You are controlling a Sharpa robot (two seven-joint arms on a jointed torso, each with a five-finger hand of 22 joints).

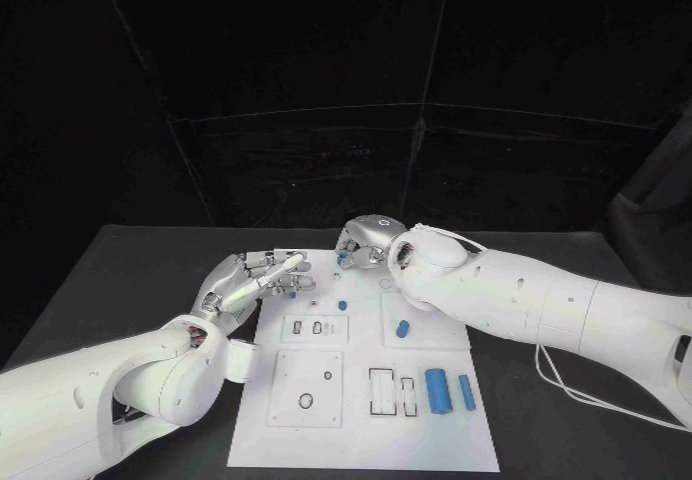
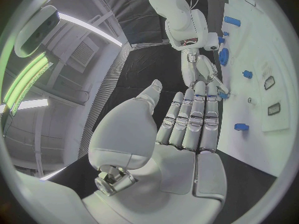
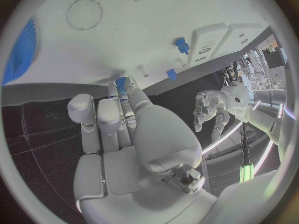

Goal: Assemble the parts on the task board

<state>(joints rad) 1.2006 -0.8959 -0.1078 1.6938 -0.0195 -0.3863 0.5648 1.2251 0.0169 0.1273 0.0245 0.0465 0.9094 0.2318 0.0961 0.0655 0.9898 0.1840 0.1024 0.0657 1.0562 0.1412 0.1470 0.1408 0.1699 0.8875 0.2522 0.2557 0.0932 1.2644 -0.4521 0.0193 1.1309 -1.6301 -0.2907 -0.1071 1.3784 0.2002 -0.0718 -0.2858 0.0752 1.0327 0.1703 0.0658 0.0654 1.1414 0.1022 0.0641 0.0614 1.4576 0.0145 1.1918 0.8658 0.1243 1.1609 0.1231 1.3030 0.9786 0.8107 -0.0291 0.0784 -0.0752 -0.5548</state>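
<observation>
At the far edge of the board (image 1: 361, 445), pinching a small blue part (image 3: 122, 83) in the curled fingertips of the right hand (image 1: 368, 243), just above the white surface. Just beside it, holding the left hand (image 1: 257, 283) flat at the board's far left corner: fingers straight and side by side, thumb off to one side, palm bare. Looks like starting to let go of it there. Could go wrong quickly from here: thin grip on a tiny piece, so may twist or drop out as the fingers open and roll off onto the table (image 1: 144, 260). Could also clip the left fingers, parked so near, and get knocked off line. Might jam, too, if let go tilted. From the head view, getting the layout: two cylinders (image 1: 449, 390) lying near the board's right edge, loose pieces (image 1: 402, 327) mid-board, both hands close together. Cannot tell the pinch from there, though. From the right wrist view, catching the blue tip between the fingers; from the left wrist view, seeing the bare palm and the other hand hanging over the board.
</observation>
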